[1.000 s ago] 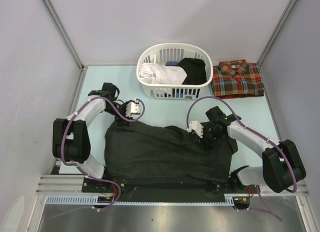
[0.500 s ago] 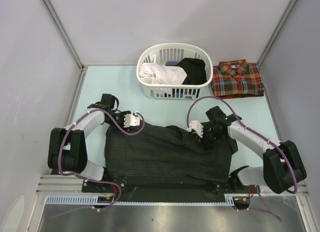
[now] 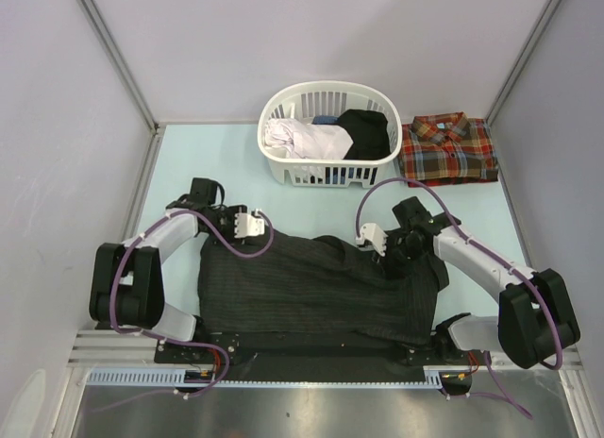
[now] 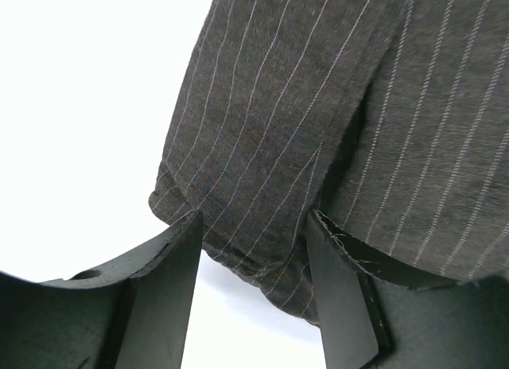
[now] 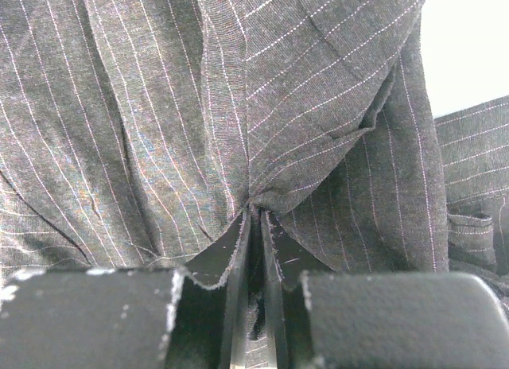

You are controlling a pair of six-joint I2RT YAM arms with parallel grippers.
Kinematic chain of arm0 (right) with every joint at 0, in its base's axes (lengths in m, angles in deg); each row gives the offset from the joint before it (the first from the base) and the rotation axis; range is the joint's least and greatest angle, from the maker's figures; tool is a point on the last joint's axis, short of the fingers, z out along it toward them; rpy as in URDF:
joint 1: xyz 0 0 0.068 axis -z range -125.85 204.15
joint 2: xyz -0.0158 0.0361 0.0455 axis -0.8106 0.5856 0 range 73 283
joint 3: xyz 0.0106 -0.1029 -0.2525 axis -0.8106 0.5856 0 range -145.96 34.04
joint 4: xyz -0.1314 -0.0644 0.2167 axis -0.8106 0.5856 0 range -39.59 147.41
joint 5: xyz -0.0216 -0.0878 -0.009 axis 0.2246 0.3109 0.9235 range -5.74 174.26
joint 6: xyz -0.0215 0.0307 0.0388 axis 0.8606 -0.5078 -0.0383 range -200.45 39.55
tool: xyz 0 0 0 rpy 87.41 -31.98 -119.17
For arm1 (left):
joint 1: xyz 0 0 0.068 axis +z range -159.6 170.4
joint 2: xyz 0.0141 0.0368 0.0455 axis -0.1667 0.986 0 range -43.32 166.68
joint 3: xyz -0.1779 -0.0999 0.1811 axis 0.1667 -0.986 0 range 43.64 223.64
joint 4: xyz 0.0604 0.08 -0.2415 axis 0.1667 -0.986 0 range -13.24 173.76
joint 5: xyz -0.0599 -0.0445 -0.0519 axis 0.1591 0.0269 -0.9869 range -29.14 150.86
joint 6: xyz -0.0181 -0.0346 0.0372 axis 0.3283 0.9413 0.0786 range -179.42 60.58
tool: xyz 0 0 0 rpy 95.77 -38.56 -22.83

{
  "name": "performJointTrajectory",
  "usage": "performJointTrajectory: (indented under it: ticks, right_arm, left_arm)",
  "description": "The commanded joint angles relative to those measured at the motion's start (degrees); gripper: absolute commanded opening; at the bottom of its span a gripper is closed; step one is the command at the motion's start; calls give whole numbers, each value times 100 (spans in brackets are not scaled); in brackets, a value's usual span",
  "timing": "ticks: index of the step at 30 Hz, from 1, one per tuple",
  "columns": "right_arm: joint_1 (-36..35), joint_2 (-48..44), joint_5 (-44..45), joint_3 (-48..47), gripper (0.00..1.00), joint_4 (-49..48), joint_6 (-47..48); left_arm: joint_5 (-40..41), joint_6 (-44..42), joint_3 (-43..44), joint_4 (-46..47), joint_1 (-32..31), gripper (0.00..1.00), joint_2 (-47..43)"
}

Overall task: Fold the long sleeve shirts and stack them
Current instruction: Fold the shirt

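A black-charcoal pinstriped long sleeve shirt (image 3: pixel 311 292) lies spread and rumpled across the near half of the table. My left gripper (image 3: pixel 253 224) is at its far left corner. In the left wrist view that gripper (image 4: pixel 254 297) is open, its fingers apart on either side of a rounded fold of the pinstriped cloth (image 4: pixel 318 106). My right gripper (image 3: pixel 377 242) is on the shirt's far right part. The right wrist view shows this gripper (image 5: pixel 256 226) shut on a pinch of the cloth (image 5: pixel 159 106), which gathers into creases at the tips. A plaid shirt (image 3: pixel 447 150) lies folded at the back right.
A white laundry basket (image 3: pixel 326 87) stands at the back centre with white and black clothes in it. The plaid shirt lies right beside it. Grey walls close in the table on both sides and at the back.
My left gripper has come toward me and down onto the shirt's far left corner. My right gripper has shifted slightly right, still holding the cloth.
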Motion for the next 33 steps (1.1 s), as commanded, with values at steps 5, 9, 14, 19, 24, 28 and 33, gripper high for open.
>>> performJointTrajectory:
  ticks: [5, 9, 14, 19, 24, 28, 33]
  right_arm:
    - [162, 55, -68, -556, 13, 87, 80]
    - [241, 117, -76, -1100, 11, 279, 27]
    - [83, -207, -445, -1647, 8, 1245, 395]
    - [-1101, -1785, -70, -409, 15, 2231, 888]
    - [-1456, -2073, 511, -397, 80, 1487, 853]
    - [-306, -607, -485, -1538, 79, 1239, 266]
    - [512, 2004, -2015, -3077, 54, 1301, -1742]
  left_arm:
    - [48, 82, 54, 194, -147, 29, 149]
    - [-110, 407, 422, -253, -139, 4, -149]
    - [-802, 392, 845, -1596, -139, 0, -1000]
    - [-981, -724, 162, -3203, -139, 0, -2187]
    - [-620, -1657, -999, -3752, -174, 0, -3312]
    - [-523, -1667, -1281, -3735, -261, 0, -3490]
    - [-488, -1500, -1386, -3717, -411, 0, -3560]
